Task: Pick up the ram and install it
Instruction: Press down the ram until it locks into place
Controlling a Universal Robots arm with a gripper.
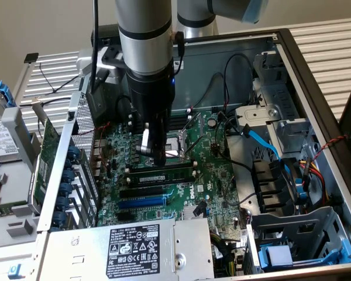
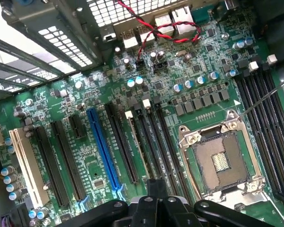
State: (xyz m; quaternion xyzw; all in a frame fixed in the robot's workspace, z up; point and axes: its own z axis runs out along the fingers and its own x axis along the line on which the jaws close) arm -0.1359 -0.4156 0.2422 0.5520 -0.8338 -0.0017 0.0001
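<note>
Pale slatted metal table (image 1: 333, 41) lay under one open grey computer case (image 1: 292, 76), seen from the exterior view. Inside sat one green motherboard (image 1: 210, 175), one silver power supply box with a black label (image 1: 128, 249) and one light blue flat cable (image 1: 263, 143). One green expansion card with a metal bracket (image 1: 48, 143) stood outside the case on the exterior view's left. One silver robot arm (image 1: 145, 41) reached down over the board; its black end effector (image 1: 157, 157) was closed, empty, its tip just above the ram (image 1: 164, 174), a long narrow green stick standing in a black slot beside the one square metal processor socket (image 1: 174, 151).

From the wrist view, the ram (image 2: 138, 146) showed edge-on in its slot. Nearby lay one blue slot (image 2: 103, 146), one white slot (image 2: 27, 165), the socket (image 2: 222, 158) and one twisted red-and-black wire pair (image 2: 156, 28). Whether the shut end effector (image 2: 156, 210) touched the ram I could not tell.
</note>
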